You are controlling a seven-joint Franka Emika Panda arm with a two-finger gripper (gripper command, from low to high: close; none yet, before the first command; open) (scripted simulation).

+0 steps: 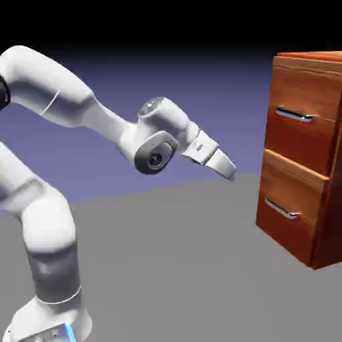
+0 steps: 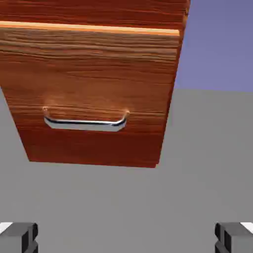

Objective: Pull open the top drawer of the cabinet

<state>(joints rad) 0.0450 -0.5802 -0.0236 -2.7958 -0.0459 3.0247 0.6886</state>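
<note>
Observed plain grey floor (image 1: 167,267) against blue-violet backdrop (image 1: 220,120). Found arm (image 1: 60,87) bent toward cabinet (image 1: 329,234), gripper (image 1: 230,176) tilted down, apart from cabinet, spread wide. Located top drawer (image 1: 300,87) above lower drawer (image 1: 287,184). Visible in exterior view only: upper handle (image 1: 294,115); in hand view only: separated fingertips (image 2: 30,237).

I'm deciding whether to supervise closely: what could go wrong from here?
The hand view is centred nearer the lower drawer, so the tool might go for that handle rather than the top one.

The tool also points downward, below the top handle; without rising and levelling, it could bump the drawer fronts.
</note>
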